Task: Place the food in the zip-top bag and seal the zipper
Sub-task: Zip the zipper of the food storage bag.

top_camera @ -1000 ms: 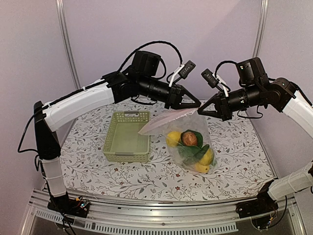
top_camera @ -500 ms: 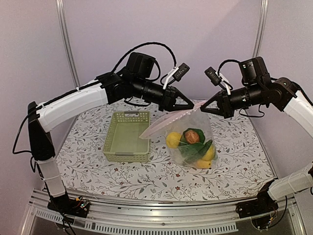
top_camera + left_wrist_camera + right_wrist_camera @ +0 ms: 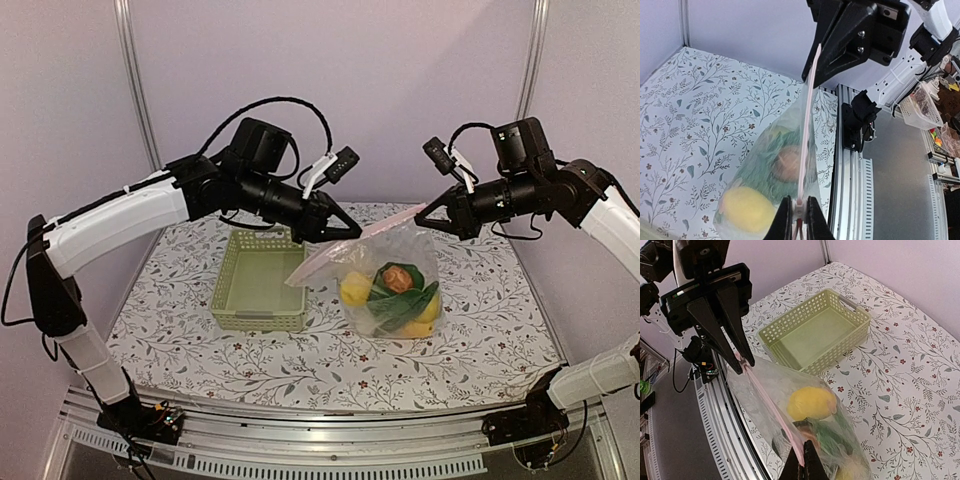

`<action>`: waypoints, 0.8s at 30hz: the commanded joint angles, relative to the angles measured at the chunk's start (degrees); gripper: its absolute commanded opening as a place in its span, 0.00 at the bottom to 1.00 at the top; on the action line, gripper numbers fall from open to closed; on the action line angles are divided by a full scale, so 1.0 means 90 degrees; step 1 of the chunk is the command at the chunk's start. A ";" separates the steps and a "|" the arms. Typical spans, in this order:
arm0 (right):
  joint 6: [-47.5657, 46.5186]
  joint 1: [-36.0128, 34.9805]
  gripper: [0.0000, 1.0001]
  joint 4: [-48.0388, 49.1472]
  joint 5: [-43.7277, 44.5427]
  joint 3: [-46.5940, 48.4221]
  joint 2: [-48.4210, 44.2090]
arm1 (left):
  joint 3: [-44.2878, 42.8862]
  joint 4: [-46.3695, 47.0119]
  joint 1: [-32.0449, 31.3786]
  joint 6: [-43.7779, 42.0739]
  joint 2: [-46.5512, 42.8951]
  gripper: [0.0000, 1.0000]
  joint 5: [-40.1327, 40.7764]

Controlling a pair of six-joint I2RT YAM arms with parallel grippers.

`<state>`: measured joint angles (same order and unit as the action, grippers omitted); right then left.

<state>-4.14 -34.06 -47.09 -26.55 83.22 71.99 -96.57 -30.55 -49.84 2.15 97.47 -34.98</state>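
Two arms hold up the large clear crinkly plastic zip-top bag [image 3: 400, 262] by its mouth edge.

The left arm reaches in from 9 o'clock and the right arm from 3 o'clock, both raised above the floral-patterned table [image 3: 480, 335]. The left gripper [image 3: 347, 233] is clamped on the narrow pinkish-red zipper strip [image 3: 807, 125] partway along. The right gripper [image 3: 421, 217] is pinched tight on its 2 o'clock end. The bag hangs below at centre, its lower end on the table, just at 3 o'clock of the pale green lattice plastic basket [image 3: 255, 282]. Inside it is the small toy food [image 3: 397, 292]: yellow lemons, a reddish-brown round piece and green leaves.
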 commanded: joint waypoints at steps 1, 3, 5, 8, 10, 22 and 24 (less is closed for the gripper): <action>-0.0057 0.0239 0.00 0.0175 0.0525 0.0012 -0.0201 | 0.0554 -0.1039 0.0273 -0.0225 -0.0546 0.00 0.0267; -0.0057 0.0240 0.00 0.0171 0.0532 0.0011 -0.0196 | 0.0768 -0.1124 0.0321 -0.0229 -0.0746 0.00 0.0303; -0.0057 0.0247 0.00 0.0167 0.0547 0.0011 -0.0196 | 0.1000 -0.1205 0.0365 -0.0229 -0.0944 0.01 0.0333; -0.0048 0.0259 0.00 0.0156 0.0556 0.0011 -0.0180 | 0.1401 -0.1277 0.0426 -0.0469 -0.1241 0.01 0.0430; -0.0057 0.0260 0.00 0.0164 0.0557 0.0011 -0.0160 | 0.1614 -0.1299 0.0526 -0.0525 -0.1419 0.01 0.0492; -0.0067 0.0279 0.00 0.0174 0.0536 0.0021 -0.0055 | 0.2427 -0.1513 0.0968 -0.0750 -0.2110 0.02 0.0623; -0.0067 0.0278 0.00 0.0165 0.0525 0.0035 -0.0033 | 0.2633 -0.1447 0.1076 -0.0765 -0.2210 0.03 0.0640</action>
<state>-4.36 -33.67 -47.09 -25.61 83.18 72.10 -76.75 -36.12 -43.20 -3.29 79.72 -31.77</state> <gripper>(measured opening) 0.004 0.067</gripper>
